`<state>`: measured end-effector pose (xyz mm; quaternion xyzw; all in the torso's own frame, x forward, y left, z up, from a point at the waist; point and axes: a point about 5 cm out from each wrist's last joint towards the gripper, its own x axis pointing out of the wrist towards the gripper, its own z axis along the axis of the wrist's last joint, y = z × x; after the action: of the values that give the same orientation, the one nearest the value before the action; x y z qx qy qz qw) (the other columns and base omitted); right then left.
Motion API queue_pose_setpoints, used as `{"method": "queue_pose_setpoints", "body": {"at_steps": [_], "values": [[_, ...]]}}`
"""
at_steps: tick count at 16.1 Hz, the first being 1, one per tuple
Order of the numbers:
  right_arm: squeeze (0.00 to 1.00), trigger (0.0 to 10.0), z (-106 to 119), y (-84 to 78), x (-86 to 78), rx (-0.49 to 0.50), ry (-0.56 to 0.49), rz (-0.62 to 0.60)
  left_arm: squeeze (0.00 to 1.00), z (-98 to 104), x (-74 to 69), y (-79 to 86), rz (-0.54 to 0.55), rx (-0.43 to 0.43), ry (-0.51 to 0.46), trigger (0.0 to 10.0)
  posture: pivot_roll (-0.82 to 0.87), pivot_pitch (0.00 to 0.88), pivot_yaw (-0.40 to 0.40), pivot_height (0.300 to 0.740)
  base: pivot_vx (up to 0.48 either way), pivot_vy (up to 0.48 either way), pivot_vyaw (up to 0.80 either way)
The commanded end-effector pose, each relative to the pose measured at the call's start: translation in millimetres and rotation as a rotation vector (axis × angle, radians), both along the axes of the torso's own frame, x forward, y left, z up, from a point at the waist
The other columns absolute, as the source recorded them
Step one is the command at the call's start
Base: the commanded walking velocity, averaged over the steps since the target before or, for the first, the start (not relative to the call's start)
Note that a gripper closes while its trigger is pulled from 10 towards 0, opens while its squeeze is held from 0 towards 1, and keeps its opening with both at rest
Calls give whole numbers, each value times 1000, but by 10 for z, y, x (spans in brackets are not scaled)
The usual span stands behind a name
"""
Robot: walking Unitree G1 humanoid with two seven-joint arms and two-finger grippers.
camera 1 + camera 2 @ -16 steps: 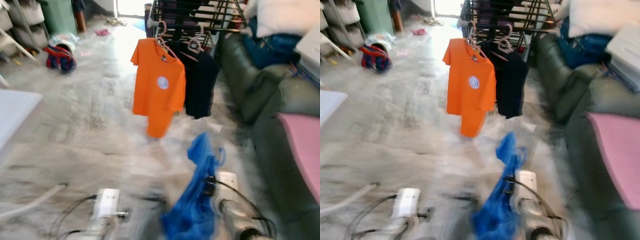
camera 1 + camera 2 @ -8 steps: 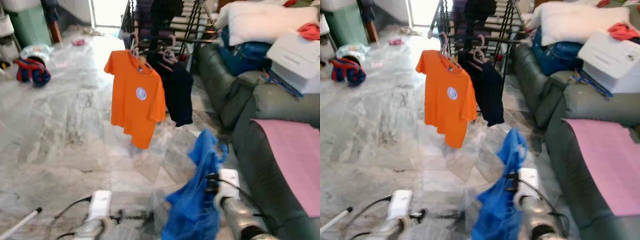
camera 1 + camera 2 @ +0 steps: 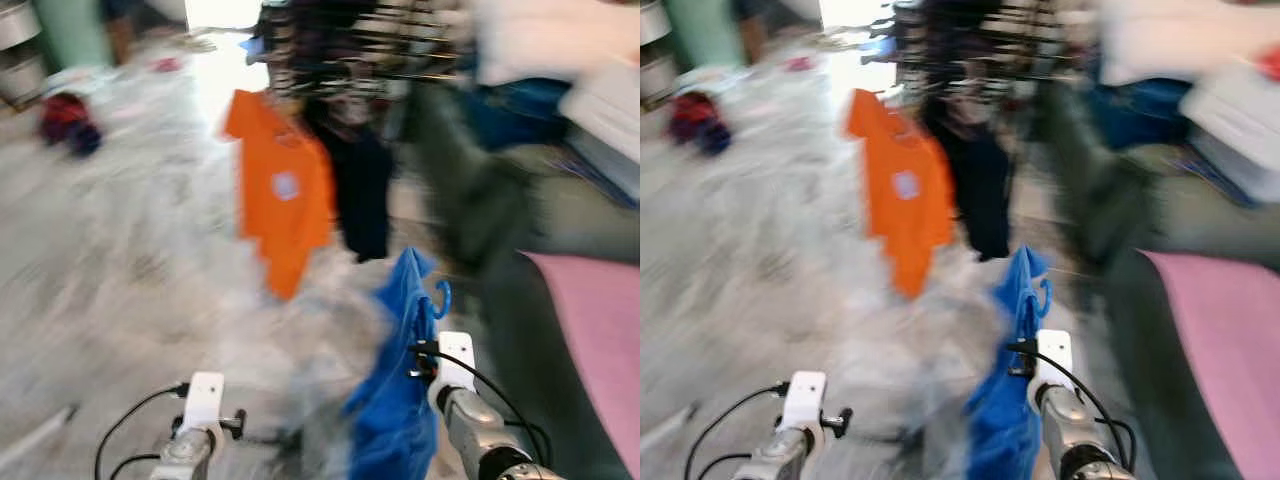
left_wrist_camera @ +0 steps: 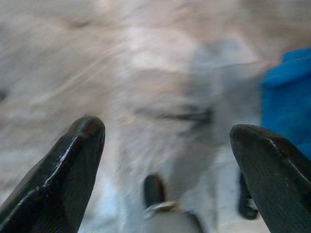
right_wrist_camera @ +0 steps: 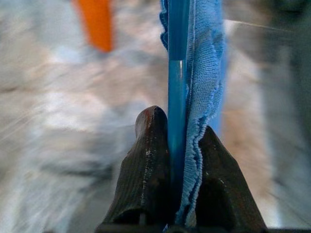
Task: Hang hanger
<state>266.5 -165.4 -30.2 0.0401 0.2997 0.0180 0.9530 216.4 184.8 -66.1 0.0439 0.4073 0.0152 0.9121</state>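
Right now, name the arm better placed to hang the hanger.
Right. Its end effector is shut on the blue hanger and garment; the left end effector is open, holding nothing.

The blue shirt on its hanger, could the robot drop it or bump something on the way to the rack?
Maybe. The right gripper pinches only the thin blue hanger and an edge of the blue shirt, so the shirt might slip off. The head views are blurred, so aiming the hook at the rack could be hard. The orange shirt and dark shirt hang close together there and could get knocked.
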Motion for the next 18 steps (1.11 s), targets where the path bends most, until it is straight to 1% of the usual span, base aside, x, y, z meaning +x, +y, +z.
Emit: {"method": "queue_pose_setpoints", "body": {"at_steps": [1,5,7,8,10,11,13,15,17,18], "values": [[0,10000,18,65,19,12,-18,26,0,-39,-60,-2,6,10,29,10000,42,98,-85,740,0,0,625],[0,10000,2,85,1,14,-12,34,0,-31,-44,-8,-1,17,27,10000,48,104,-84,740,0,0,608],[0,10000,-11,97,-12,11,-4,39,0,-30,-61,66,-4,30,30,10000,50,106,-83,740,0,0,0],[0,10000,-28,91,-30,7,9,32,0,-34,-92,147,0,39,35,10000,54,107,-83,740,0,0,0],[0,10000,-47,81,-52,2,20,27,0,-25,-106,238,4,50,37,10000,61,109,-83,740,0,0,0],[0,10000,-60,74,-67,1,26,17,0,-27,-139,312,7,61,42,10000,65,108,-80,740,0,0,0],[0,10000,-83,54,-94,22,40,-31,0,-21,-143,357,10,67,46,10000,68,108,-71,740,0,0,0],[0,10000,-108,59,-123,27,55,-54,0,-7,-118,364,10,69,45,10000,68,108,-71,740,0,0,0],[0,10000,-127,65,-146,22,66,-57,0,1,-87,326,7,69,40,10000,69,110,-64,740,0,0,0],[0,10000,-131,65,-150,37,68,-74,0,17,-27,247,33,48,24,10000,66,110,-60,740,0,0,0]]}}
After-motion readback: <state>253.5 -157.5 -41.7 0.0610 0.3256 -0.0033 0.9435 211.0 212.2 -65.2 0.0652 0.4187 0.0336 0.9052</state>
